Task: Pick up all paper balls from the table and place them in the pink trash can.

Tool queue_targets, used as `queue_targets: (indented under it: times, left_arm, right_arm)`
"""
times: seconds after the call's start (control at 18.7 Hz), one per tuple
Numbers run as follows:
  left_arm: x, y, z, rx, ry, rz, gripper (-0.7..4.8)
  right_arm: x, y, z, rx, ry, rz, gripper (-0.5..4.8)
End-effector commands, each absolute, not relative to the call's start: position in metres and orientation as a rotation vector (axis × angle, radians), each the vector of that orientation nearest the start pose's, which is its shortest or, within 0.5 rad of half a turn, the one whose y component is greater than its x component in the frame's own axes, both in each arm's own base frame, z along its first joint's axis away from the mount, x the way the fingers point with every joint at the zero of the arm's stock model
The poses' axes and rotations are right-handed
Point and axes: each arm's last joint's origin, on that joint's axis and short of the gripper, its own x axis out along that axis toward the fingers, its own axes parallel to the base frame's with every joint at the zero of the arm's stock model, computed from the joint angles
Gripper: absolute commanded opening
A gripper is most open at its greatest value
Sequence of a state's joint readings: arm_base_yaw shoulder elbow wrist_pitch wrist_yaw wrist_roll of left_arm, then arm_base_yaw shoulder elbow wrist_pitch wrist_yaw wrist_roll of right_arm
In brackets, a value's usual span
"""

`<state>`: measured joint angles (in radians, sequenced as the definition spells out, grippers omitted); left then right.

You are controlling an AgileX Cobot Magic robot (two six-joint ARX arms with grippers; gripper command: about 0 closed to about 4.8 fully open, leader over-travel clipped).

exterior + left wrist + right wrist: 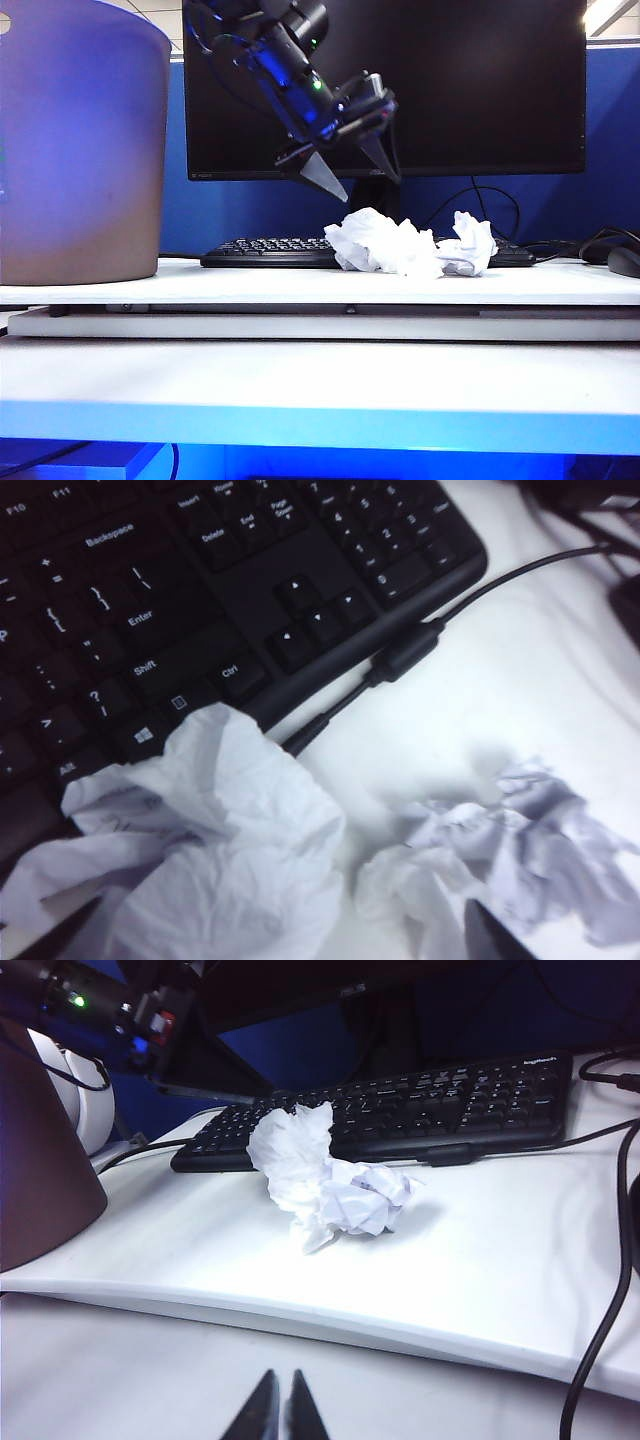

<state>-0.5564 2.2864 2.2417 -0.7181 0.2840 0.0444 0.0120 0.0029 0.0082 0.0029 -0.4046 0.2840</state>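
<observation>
A: Starting at the left, what's there?

B: The pink trash can stands at the left end of the desk, tall and tapered. Nothing can be seen inside it from this angle.

A: And the left pincer?

B: It hangs in the air in front of the dark monitor, fingers spread wide and pointing down toward the larger paper ball, holding nothing.

A: Where do the paper balls lie?

B: Two of them sit right of the middle, just in front of the black keyboard. The larger paper ball is touching or nearly touching the smaller paper ball on its right. A black cable runs past them.

A: How do they look?

B: White, crumpled, with sharp folds and loose flaps; the smaller one shows faint grey print or shadow.

A: How should they handle?

B: Very light and soft, I'd say. They'll squash and may spring back, so take the dense middle, not a flap.

A: And the right pincer?

B: In the air at the near edge, well apart from the paper, its fingers pressed nearly together and empty.
</observation>
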Motion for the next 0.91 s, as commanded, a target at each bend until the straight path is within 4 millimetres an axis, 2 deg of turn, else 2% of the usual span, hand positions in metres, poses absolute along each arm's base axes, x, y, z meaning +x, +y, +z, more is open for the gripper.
queue_targets:
  times: [0.05, 0.27, 0.43, 0.48, 0.59, 0.64, 0.69, 0.8, 0.91]
  left_arm:
    - [0.429, -0.285, 0.276, 0.174, 0.756, -0.782, 4.79]
    - [0.431, -0.292, 0.262, 0.242, 0.762, -0.657, 4.79]
    - [0.434, -0.296, 0.255, 0.252, 0.75, -0.641, 4.79]
    - [0.434, -0.297, 0.254, 0.25, 0.748, -0.638, 4.2]
    - [0.435, -0.299, 0.252, 0.253, 0.749, -0.642, 1.99]
    - [0.435, -0.299, 0.251, 0.252, 0.746, -0.642, 1.49]
    - [0.436, -0.3, 0.25, 0.251, 0.743, -0.643, 1.41]
    - [0.435, -0.3, 0.249, 0.253, 0.751, -0.645, -0.05]
    - [0.434, -0.301, 0.25, 0.25, 0.75, -0.654, -0.05]
  right_arm:
    - [0.095, 0.013, 0.166, 0.279, 0.039, 0.419, 0.22]
    - [0.095, 0.013, 0.166, 0.279, 0.039, 0.419, 0.23]
    - [0.095, 0.013, 0.166, 0.279, 0.039, 0.418, 0.22]
    - [0.095, 0.013, 0.166, 0.279, 0.039, 0.418, 0.22]
    - [0.095, 0.013, 0.166, 0.279, 0.039, 0.418, 0.23]
    - [0.095, 0.013, 0.166, 0.279, 0.039, 0.418, 0.23]
    - [0.095, 0.013, 0.166, 0.279, 0.039, 0.418, 0.22]
    - [0.095, 0.013, 0.166, 0.279, 0.038, 0.418, 0.22]
    - [0.095, 0.013, 0.167, 0.279, 0.036, 0.417, 0.22]
